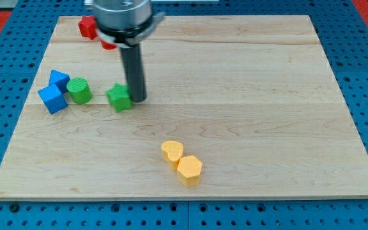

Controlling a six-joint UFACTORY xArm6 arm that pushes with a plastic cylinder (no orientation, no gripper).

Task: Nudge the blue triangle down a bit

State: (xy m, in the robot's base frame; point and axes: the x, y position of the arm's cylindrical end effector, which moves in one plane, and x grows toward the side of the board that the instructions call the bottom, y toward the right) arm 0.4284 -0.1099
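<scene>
The blue triangle lies near the board's left edge, just above a blue cube and touching a green cylinder on its right. My tip rests on the board right beside the right side of a green star block, well to the right of the blue triangle. The dark rod rises from the tip to the arm's head at the view's top.
A red block sits at the top left, partly hidden by the arm's head. A yellow heart block and a yellow hexagon touch each other near the bottom middle. The wooden board lies on a blue pegboard.
</scene>
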